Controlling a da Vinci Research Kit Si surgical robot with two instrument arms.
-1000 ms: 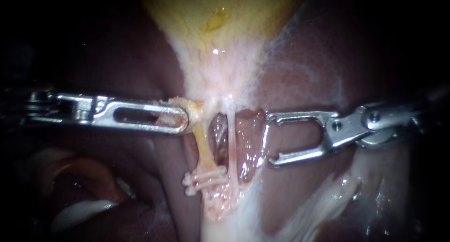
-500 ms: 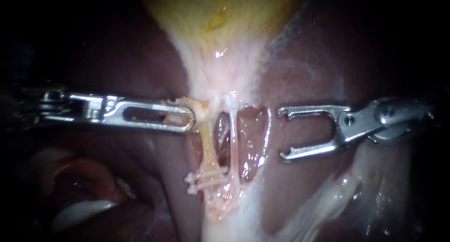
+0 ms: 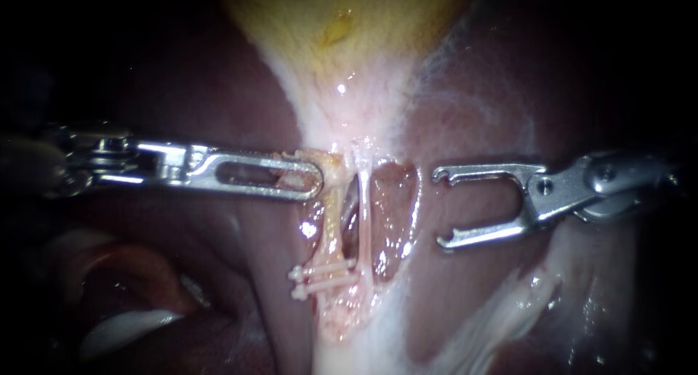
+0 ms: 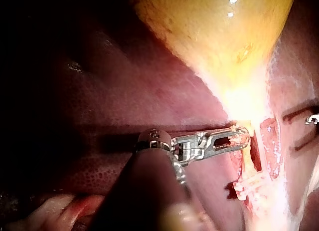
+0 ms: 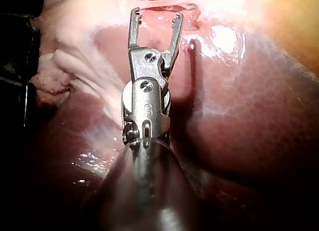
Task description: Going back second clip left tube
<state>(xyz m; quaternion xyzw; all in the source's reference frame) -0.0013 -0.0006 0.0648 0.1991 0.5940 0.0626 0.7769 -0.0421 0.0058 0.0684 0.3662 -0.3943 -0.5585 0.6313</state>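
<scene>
The yellowish left tube (image 3: 331, 226) runs down from the gallbladder's (image 3: 342, 26) pale neck. Two white clips (image 3: 325, 279) lie across its lower end, one just above the other. Beside it stands the thin white right tube (image 3: 364, 215). My left instrument (image 3: 314, 180) comes in level, its slotted jaws shut on a tag of yellowish tissue at the left tube's top. It shows the same way in the left wrist view, jaws (image 4: 242, 139) above the clips (image 4: 249, 183). My right instrument (image 3: 438, 206) lies to the right of the tubes, jaws open and holding nothing (image 5: 157, 15).
Dark red liver (image 3: 182, 91) surrounds the field on both sides. Whitish glistening membrane (image 3: 502, 317) runs off to the lower right. Pale folded tissue (image 3: 123, 328) sits at the lower left. A raw opened window (image 3: 392, 215) lies between the right tube and my right instrument.
My right instrument has drawn back to the right, away from the tubes, with its jaws still open. My left instrument has shifted right with its held tissue, and the left tube stands straighter.
</scene>
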